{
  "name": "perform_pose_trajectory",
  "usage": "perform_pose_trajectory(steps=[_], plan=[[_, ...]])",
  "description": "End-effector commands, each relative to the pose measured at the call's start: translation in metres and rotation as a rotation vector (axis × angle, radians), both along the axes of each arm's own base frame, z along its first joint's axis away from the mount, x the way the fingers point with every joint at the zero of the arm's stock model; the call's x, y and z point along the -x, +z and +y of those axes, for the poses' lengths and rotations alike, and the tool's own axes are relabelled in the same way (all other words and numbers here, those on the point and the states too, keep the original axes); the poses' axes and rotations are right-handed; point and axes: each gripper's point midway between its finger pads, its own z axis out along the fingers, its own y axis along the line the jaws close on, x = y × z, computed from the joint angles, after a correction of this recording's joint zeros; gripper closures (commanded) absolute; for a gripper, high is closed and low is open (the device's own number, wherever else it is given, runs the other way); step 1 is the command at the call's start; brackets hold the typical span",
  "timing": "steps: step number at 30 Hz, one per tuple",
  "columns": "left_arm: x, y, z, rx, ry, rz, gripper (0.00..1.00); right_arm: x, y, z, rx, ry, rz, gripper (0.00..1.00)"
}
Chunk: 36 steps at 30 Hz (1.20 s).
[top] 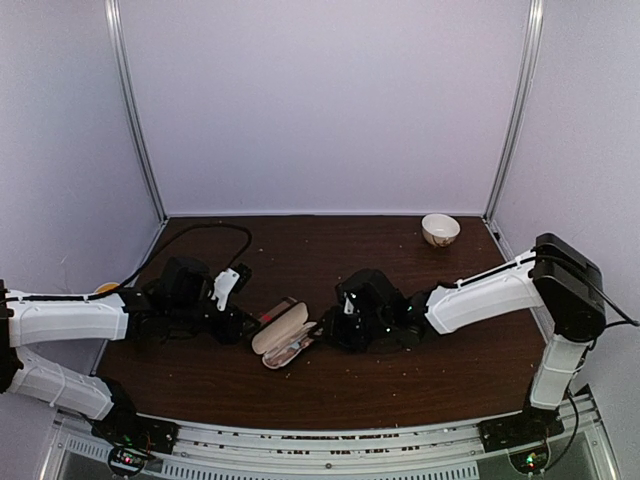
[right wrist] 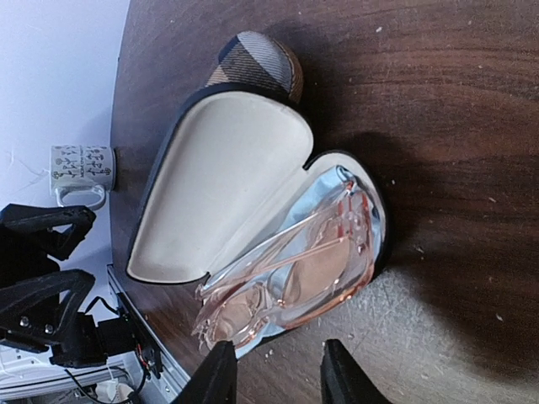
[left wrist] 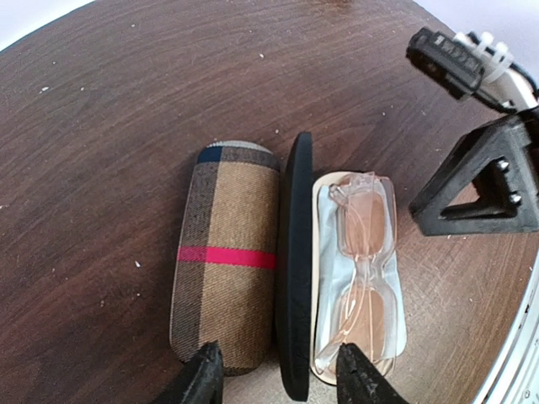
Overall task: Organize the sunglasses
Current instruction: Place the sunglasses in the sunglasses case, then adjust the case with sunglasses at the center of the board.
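One pair of sunglasses (right wrist: 307, 257), pink-tinted and folded, lies on a pale blue cloth in the lower half of an open black case (left wrist: 295, 261). The case's cream-lined lid (right wrist: 215, 177) stands up. In the left wrist view the sunglasses (left wrist: 364, 269) sit right of the lid's edge. From above they show as a pinkish patch (top: 296, 348). My right gripper (right wrist: 278, 374) is open just short of the sunglasses, nothing between its fingers. My left gripper (left wrist: 278, 383) is open at the cases' near end, its fingers either side of the black lid's edge. Left gripper (top: 243, 325) and right gripper (top: 328, 335) flank the case.
A closed brown plaid case with a red stripe (left wrist: 226, 261) lies flush against the black case's far side. A small bowl (top: 440, 229) stands at the back right. A patterned white mug (right wrist: 80, 168) sits by the left wall. A black cable (top: 205, 230) loops over the back left.
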Motion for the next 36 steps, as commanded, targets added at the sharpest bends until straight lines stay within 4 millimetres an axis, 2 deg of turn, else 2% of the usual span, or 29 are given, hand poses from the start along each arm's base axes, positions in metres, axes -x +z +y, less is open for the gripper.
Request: perform_pose_trajectory(steps=[1,4,7,10,16,25,36], plan=[[-0.008,0.011,-0.006,0.03,-0.005,-0.024,0.52,0.0,0.016,-0.018,0.057,0.033,-0.061,0.65],[-0.01,0.012,-0.008,0.032,-0.007,-0.026,0.52,-0.006,0.016,-0.027,0.09,0.019,-0.082,0.67],[-0.011,0.013,-0.01,0.032,-0.01,-0.027,0.53,-0.013,0.013,-0.031,0.115,0.008,-0.097,0.74],[-0.011,0.012,-0.011,0.026,-0.014,-0.021,0.54,-0.019,0.009,-0.027,0.117,0.009,-0.1,0.81],[-0.011,0.01,-0.011,0.019,-0.016,-0.015,0.54,-0.026,0.006,-0.014,0.105,0.03,-0.101,0.88],[-0.012,0.006,-0.012,0.011,-0.017,-0.004,0.55,-0.036,-0.003,-0.011,0.121,0.031,-0.101,0.95],[-0.013,0.004,-0.013,0.006,-0.017,0.01,0.56,-0.039,-0.013,-0.002,0.113,0.047,-0.091,0.97]])
